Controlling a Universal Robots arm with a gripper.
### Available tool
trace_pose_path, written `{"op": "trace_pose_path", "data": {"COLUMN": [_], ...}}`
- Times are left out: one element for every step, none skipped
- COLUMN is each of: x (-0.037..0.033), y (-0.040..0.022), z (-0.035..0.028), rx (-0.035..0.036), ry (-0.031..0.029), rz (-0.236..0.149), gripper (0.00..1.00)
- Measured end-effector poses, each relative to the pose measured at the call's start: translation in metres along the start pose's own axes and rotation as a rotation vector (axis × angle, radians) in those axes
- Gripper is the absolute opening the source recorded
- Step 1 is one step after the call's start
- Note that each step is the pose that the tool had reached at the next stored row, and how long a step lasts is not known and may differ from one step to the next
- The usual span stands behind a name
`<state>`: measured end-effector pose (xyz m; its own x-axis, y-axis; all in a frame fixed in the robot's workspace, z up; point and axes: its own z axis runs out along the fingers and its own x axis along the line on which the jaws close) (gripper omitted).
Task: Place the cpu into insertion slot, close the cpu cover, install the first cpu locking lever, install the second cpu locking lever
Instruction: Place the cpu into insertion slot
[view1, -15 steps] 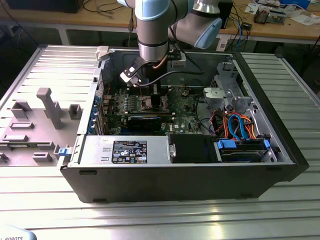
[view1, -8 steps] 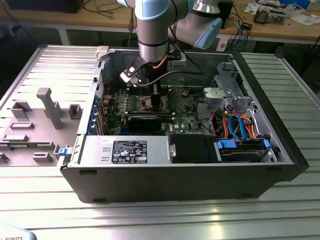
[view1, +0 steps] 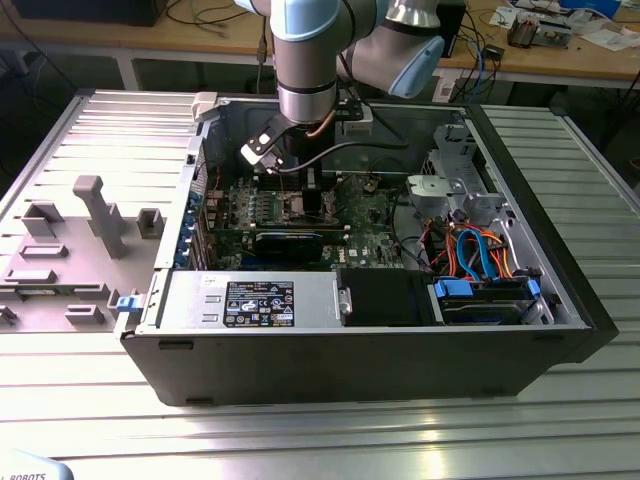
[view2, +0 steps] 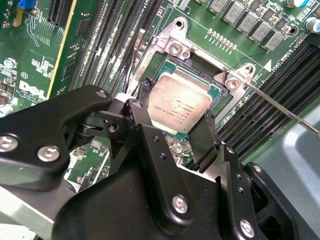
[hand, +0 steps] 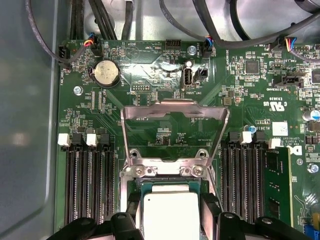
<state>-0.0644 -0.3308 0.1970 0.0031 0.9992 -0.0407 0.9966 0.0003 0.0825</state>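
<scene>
Exterior view: the black two-fingered hand (view1: 297, 180) reaches down into the open black computer case (view1: 380, 350) on the ribbed metal worktop (view1: 300, 440).
Second wrist view: the small square silver-grey cpu (view2: 182, 102) lies in the silver-rimmed square insertion slot (view2: 197, 60); the fingers (view2: 145, 90), narrowly spread, appear to clamp its opposite edges; placement is judged the step in hand, which calls for level seating.
First wrist view: the thin silver cpu cover (hand: 175, 107) stands raised.

You'll find the cpu (view2: 182, 102) lying in the insertion slot (view2: 200, 65), the gripper (hand: 171, 202) close over it. The cpu cover (hand: 175, 109) stands raised at 1 edge of the slot; memory slots (hand: 87, 185) flank both sides.
</scene>
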Motion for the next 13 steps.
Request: {"op": "trace_pose_path", "data": {"x": [0.0003, 0.0003, 0.0004, 0.0005, 0.0006, 0.0006, 0.0006, 0.0006, 0.0006, 0.0006, 0.0006, 0.0006, 0.0006], "y": [0.0001, 0.0001, 0.0001, 0.0002, 0.0007, 0.0012, 0.0014, 0.0014, 0.0014, 0.0014, 0.0014, 0.0014, 0.0014], "z": [-0.0001, -0.0001, 0.0001, 0.0002, 0.0005, 0.0009, 0.0014, 0.0016, 0.0016, 0.0016, 0.0017, 0.0017, 0.0017], "rx": [0.0006, 0.0008, 0.0011, 0.0012, 0.0014, 0.0014, 0.0011, 0.001, 0.001, 0.0011, 0.0011, 0.001, 0.001], "ry": [-0.0006, -0.0007, -0.001, -0.0011, -0.0011, -0.001, -0.0005, -0.0001, 0.0, -0.0001, -0.0001, 0.0, -0.0005], "rz": [0.005, 0.007, 0.009, 0.012, 0.012, 0.012, 0.012, 0.013, 0.012, 0.012, 0.012, 0.013, 0.012], "gripper": [0.57, 0.57, 0.57, 0.57, 0.57, 0.57, 0.57, 0.57, 0.57, 0.57, 0.57, 0.57, 0.58]}}
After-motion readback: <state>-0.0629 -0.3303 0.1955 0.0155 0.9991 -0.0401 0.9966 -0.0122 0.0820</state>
